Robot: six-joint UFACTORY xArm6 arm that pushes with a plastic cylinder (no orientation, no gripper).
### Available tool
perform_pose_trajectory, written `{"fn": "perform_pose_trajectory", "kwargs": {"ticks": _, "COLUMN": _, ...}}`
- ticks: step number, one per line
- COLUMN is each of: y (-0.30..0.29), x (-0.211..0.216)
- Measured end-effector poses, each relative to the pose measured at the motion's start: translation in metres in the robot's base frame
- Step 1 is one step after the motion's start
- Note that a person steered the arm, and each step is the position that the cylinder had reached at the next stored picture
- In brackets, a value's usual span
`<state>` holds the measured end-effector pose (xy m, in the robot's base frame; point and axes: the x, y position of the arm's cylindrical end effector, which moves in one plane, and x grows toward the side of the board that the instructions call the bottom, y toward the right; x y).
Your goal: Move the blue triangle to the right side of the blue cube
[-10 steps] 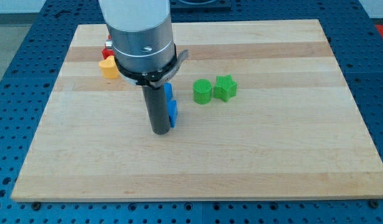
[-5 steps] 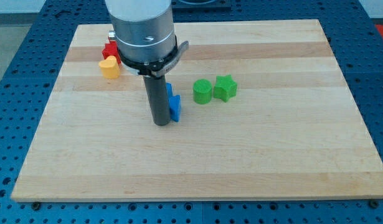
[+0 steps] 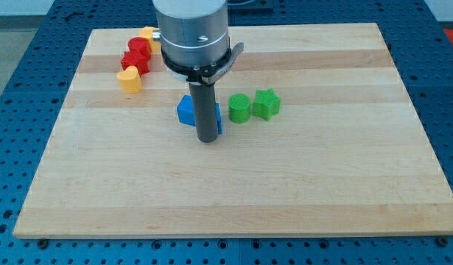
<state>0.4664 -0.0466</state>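
Observation:
A blue block [image 3: 186, 110], the cube as far as I can tell, sits near the board's middle, just left of my rod. A thin sliver of a second blue block [image 3: 219, 125] shows at the rod's right edge; most of it is hidden, so its shape cannot be made out. My tip [image 3: 207, 139] rests on the board between the two blue pieces, touching or nearly touching both.
A green cylinder [image 3: 240, 108] and a green star [image 3: 267, 104] stand just right of the rod. At the upper left are a yellow heart [image 3: 128, 79], two red blocks [image 3: 135, 56] and a yellow block [image 3: 148, 35]. The wooden board [image 3: 322, 184] lies on a blue perforated table.
The rod has moved right and slightly up the view. The blue block that was hidden behind it now shows on its left; the other blue piece is now mostly hidden at its right.

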Motion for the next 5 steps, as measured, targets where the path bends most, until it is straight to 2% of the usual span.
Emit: {"fn": "perform_pose_trajectory", "kwargs": {"ticks": 5, "y": -0.001, "x": -0.016}}
